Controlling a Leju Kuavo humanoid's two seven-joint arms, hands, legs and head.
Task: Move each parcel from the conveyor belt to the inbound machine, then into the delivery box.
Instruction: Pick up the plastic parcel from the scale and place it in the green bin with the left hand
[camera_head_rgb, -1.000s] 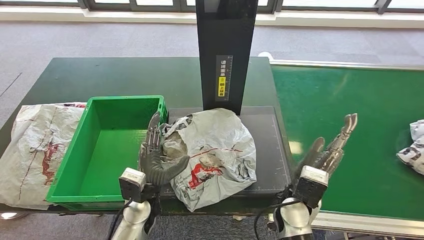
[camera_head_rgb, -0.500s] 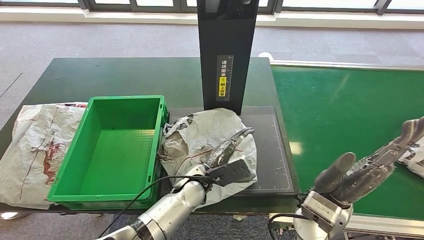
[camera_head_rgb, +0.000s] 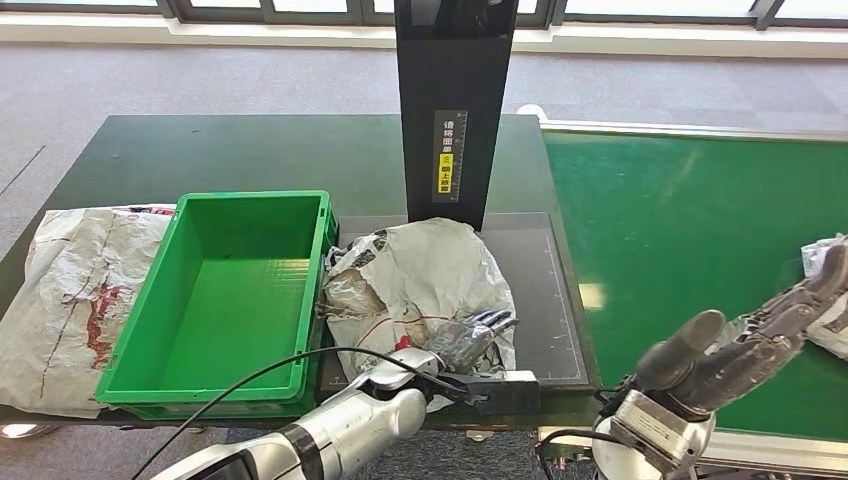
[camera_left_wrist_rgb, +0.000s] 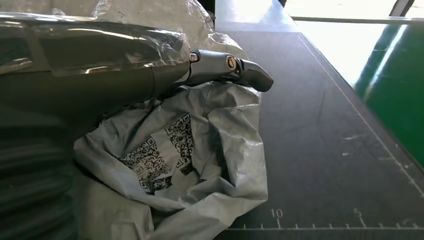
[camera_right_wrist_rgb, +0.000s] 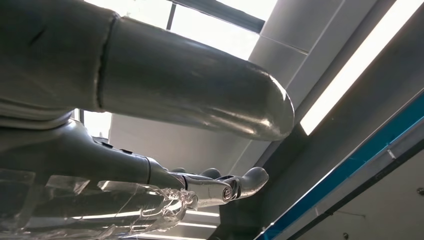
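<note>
While the parcel (camera_head_rgb: 420, 285) is lying on the inbound machine (camera_head_rgb: 545, 290) beside the delivery box (camera_head_rgb: 225, 290), you are handling soft, slippery film; your left hand (camera_head_rgb: 470, 335) is resting unclenched on its folds, so gather those.

dark green table (camera_head_rgb: 200, 150) on grey carpet floor (camera_head_rgb: 150, 75); window frames (camera_head_rgb: 650, 12) along the far wall.
</note>
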